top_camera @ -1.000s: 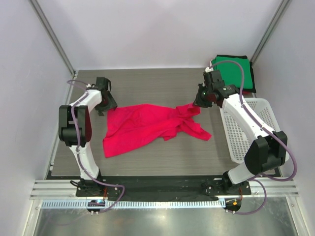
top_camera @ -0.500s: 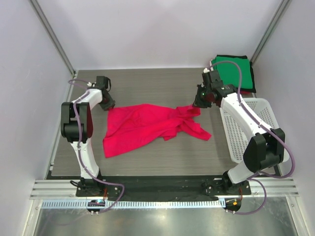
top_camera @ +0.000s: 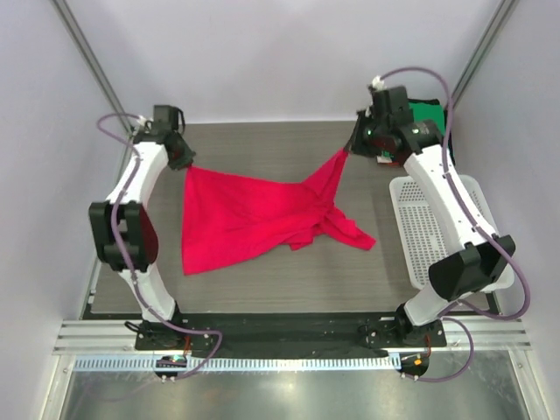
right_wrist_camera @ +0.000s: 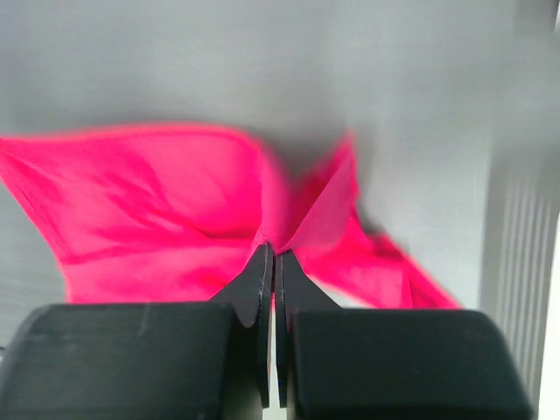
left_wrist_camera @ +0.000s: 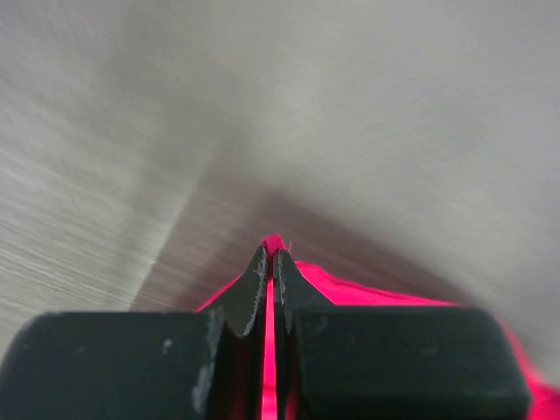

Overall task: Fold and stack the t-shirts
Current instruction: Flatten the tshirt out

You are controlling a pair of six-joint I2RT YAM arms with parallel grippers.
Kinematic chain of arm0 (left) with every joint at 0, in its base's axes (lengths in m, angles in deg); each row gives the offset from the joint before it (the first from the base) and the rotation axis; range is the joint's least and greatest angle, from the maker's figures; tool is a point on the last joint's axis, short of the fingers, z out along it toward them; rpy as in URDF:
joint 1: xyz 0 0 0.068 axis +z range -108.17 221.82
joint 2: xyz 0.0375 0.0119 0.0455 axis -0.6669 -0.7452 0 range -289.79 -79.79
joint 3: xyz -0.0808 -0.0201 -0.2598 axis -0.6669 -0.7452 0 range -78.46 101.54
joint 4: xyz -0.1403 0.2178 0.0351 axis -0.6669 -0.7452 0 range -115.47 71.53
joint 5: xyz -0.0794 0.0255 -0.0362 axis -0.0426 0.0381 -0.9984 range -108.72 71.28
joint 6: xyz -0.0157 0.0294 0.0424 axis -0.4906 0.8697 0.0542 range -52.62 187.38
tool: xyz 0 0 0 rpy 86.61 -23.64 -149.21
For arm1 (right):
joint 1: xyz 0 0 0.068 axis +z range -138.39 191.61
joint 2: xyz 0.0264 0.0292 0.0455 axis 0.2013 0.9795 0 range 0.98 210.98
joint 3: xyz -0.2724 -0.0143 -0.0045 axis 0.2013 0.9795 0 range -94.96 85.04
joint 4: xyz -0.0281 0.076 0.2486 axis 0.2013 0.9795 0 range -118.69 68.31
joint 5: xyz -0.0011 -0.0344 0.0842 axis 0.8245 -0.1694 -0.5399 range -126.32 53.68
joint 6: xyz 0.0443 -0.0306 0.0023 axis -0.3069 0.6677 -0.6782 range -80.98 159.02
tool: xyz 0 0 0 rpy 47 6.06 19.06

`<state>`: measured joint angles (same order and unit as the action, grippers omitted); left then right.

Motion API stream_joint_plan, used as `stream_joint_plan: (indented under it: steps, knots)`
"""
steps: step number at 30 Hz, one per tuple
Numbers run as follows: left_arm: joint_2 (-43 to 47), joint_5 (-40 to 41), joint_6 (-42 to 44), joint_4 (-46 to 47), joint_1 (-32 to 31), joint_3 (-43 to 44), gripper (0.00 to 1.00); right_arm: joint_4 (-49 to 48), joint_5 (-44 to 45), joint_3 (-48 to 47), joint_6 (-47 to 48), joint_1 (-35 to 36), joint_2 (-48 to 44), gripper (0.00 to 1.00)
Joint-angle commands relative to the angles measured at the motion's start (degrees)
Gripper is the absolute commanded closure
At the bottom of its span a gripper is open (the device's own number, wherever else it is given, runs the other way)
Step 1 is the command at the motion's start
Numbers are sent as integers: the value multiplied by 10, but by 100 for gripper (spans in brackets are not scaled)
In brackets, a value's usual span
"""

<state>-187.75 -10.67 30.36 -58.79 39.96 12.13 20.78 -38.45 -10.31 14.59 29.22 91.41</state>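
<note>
Now both arms hold the red-pink t-shirt (top_camera: 254, 214) by its far edge, at the back of the counter (top_camera: 262, 140). The left pincer (top_camera: 186, 163) is closed fully on one corner of the cloth, and in its wrist view a thin strip of red shows between the two fingers. The right pincer (top_camera: 347, 151) is closed too, pinching another part of the edge, where the cloth rises in a small peak. Between the two grips the far edge sags, still slack. The rest of the shirt lies on the counter, wrinkled, with a bunched part toward the white mesh basket (top_camera: 433, 236). A folded green t-shirt (top_camera: 430, 112) lies in the far right corner, partly behind the right arm.

I judge that the step in hand is spreading the shirt flat, before any fold. The next move, I think, asks the two arms to pull apart gently and lay the cloth down smooth, without letting a corner slip.
</note>
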Motion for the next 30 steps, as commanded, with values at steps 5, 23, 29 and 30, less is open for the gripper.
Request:
stream_joint_plan:
  steps: [5,23,29,30]
  knots:
    - [233,30,4,-117,1,205,100,71,8,-327,46,-1,-33,99]
    - [634,119,32,-126,-41,229,100,-66,-12,-348,70,0,-425,99]
    - [577,139,48,-141,-57,227,100,-11,62,-414,79,0,-319,99]
    - [569,144,50,-142,-58,220,100,-18,75,-379,77,0,-309,99]
